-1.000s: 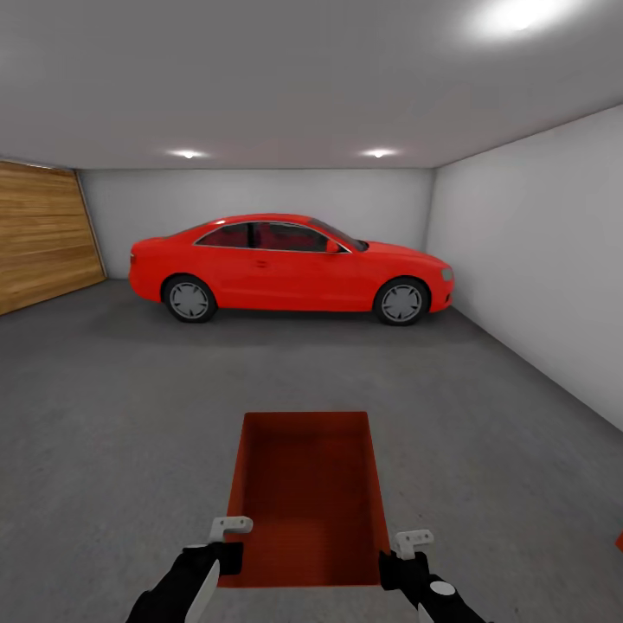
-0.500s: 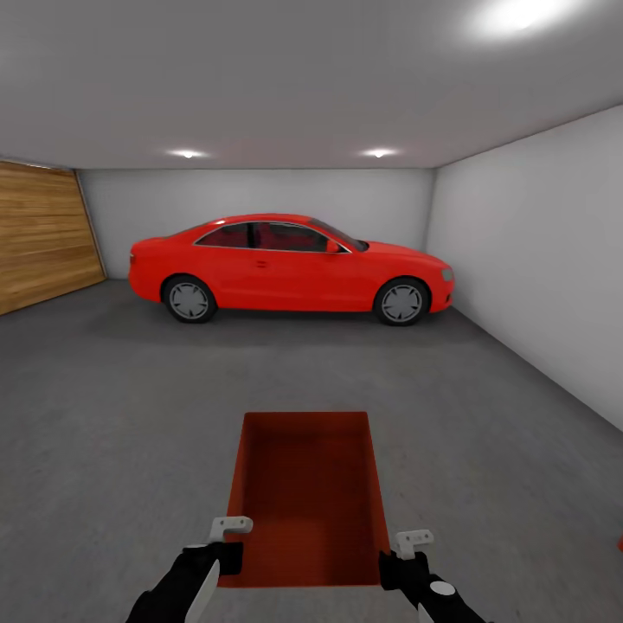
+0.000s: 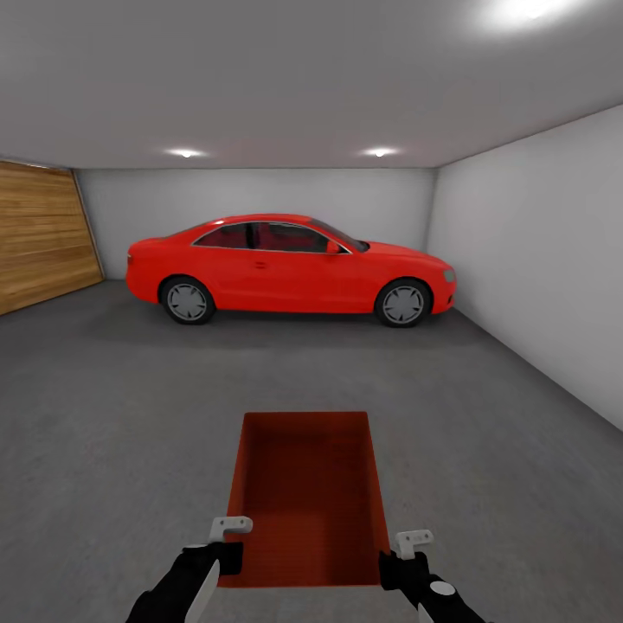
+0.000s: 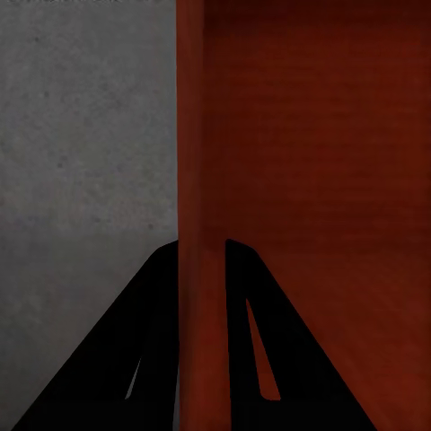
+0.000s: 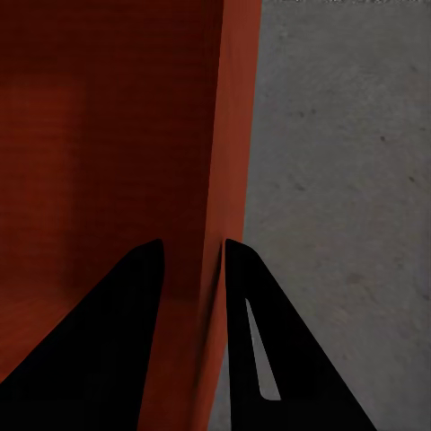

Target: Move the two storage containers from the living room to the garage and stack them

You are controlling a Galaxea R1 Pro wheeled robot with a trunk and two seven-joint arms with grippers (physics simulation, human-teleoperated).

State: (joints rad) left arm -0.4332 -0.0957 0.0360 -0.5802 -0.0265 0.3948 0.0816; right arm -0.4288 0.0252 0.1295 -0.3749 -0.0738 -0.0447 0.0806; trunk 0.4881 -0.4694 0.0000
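One rust-red open-top storage container is held low in front of me over the garage's dark grey concrete floor. My left gripper is shut on its left side wall near the close corner. In the left wrist view the black fingers straddle that wall of the container. My right gripper is shut on the right side wall. In the right wrist view its fingers clamp the wall of the container, one inside and one outside.
A red car is parked across the far end of the garage. A honey-coloured wooden panel door lines the left side and a white wall runs along the right. Open concrete lies between me and the car.
The view has crept slightly forward: the car looks a touch larger, and a small red sliver at the right edge has slipped out of frame. The grip on the container is unchanged.
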